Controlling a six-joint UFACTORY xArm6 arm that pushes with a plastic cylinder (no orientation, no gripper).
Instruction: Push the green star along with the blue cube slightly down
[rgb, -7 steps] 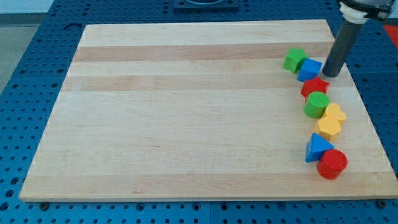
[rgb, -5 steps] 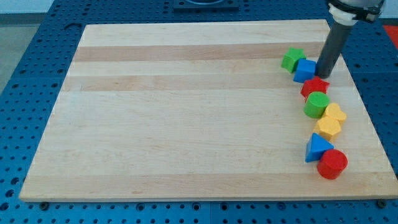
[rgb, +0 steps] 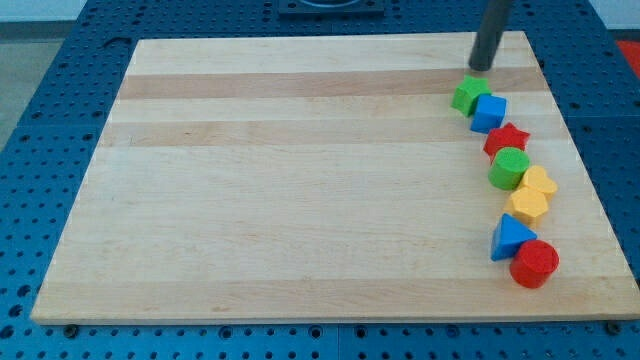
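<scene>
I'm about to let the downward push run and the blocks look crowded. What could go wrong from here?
1. My tip sits just behind the green star; pushing down may drive the blue cube into the red star, likely shifting the green cylinder below.
2. The off-centre tip could separate star and cube.

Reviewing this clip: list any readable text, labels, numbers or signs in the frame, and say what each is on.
None. No words, numbers or signs can be read on the wooden board, the blue perforated table, my tip or any block, including the green star and blue cube.
</scene>
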